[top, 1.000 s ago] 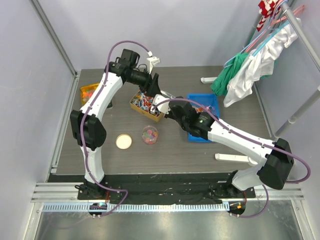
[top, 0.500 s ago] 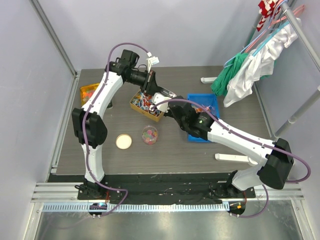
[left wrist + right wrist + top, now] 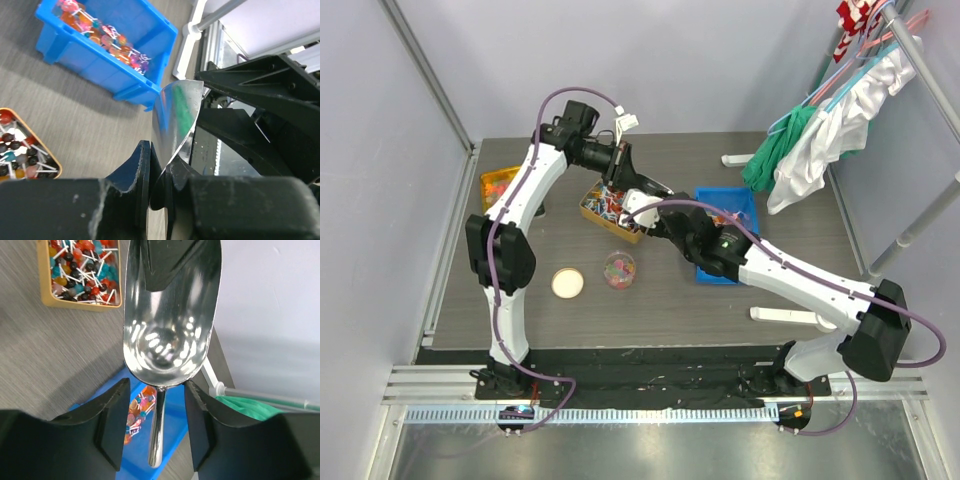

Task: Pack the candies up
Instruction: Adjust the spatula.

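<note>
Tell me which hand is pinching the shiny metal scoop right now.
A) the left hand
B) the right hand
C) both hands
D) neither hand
A: the left hand is closed on the rim of the scoop, while the right hand stands open on either side of the thin handle without touching it.

Cup (image 3: 605, 268) of candies (image 3: 620, 268) before box (image 3: 608, 221); bin (image 3: 752, 214) right; lid (image 3: 567, 283) left of cup.
</note>
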Motion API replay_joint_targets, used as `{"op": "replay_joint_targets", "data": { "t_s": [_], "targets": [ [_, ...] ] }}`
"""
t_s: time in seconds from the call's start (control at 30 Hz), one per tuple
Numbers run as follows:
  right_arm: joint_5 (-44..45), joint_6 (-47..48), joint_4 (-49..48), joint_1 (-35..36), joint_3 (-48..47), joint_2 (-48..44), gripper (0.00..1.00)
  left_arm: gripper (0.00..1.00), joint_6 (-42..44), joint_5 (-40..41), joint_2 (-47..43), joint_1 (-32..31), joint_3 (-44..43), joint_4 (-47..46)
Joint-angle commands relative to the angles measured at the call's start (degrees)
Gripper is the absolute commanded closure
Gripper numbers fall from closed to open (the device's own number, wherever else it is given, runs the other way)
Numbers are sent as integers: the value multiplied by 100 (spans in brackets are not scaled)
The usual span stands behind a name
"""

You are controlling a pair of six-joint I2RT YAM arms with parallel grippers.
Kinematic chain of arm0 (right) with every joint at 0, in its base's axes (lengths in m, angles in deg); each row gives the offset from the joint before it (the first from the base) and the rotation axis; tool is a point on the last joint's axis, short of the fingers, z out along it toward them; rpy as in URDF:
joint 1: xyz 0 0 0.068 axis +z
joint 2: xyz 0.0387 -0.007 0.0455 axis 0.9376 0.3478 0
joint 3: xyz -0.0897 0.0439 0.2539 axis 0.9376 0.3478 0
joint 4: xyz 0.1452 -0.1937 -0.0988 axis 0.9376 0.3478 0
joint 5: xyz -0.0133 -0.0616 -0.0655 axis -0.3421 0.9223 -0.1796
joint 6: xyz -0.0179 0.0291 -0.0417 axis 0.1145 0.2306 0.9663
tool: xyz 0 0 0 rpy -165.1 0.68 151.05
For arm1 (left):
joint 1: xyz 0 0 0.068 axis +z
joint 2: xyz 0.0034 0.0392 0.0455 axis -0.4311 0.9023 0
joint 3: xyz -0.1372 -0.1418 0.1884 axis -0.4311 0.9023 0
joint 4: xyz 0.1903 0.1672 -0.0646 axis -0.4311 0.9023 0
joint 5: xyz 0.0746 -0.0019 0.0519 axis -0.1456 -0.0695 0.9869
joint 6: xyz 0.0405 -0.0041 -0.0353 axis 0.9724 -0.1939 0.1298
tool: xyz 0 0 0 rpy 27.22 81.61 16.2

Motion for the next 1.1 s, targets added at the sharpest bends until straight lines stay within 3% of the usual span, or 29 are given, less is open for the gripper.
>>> {"op": "replay_joint_targets", "data": {
  "t_s": [0.0,0.27,0.63,1.07],
  "targets": [
    [-498,-68,-159,27,-255,-354,47,100,274,-704,28,-49,-77,235],
    [-1359,-287,192,-517,-342,-618,56,100,855,-1057,-174,-58,-33,789],
    [-1439,-244,211,-580,-518,-451,70,100,670,-1233,-411,-93,292,578],
    [-1658,-305,132,-580,-598,-328,64,100,670,-1496,-402,-251,468,543]
  ]
}}
